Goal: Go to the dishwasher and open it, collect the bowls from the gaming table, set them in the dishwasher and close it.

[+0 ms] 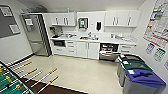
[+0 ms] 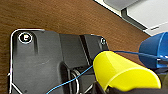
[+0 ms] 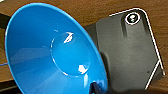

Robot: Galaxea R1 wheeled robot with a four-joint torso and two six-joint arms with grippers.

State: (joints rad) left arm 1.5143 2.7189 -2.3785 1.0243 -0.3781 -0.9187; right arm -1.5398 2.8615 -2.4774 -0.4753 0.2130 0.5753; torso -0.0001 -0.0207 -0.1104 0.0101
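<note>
The dishwasher [image 1: 108, 51] sits under the white counter [image 1: 100, 39] on the far side of the kitchen, and its door is already down, so the opening part looks done. Dark racks show inside it, but it is too far off to tell if anything is in them. The football table [image 1: 15, 83], with its green field and long rods, is at the near corner of the head view, close to the robot. The bowls look collected: a blue bowl [image 3: 55, 50] sits big in the right wrist view, tipped on its side with its shiny inside facing the camera and nothing in it. A yellow bowl [image 2: 123, 72] shows in the left wrist view, also tipped, with the blue one just past it. Each bowl seems to be carried by the arm on its side, but I cannot tell if the grippers are spread or pinching a rim, since the fingers are hidden behind the bowls. A brown wood-grain surface shows under both bowls. What is left, I think, is to cross the pale floor [image 1: 82, 72] to the dishwasher, put the two bowls into the racks, and shut the door. Three bins stand beside the wall near the dishwasher: a blue-lidded bin [image 1: 143, 80] nearest, then a green-lidded bin [image 1: 135, 67], then a dark bin [image 1: 130, 59]. Their lids hide what is inside.
</note>
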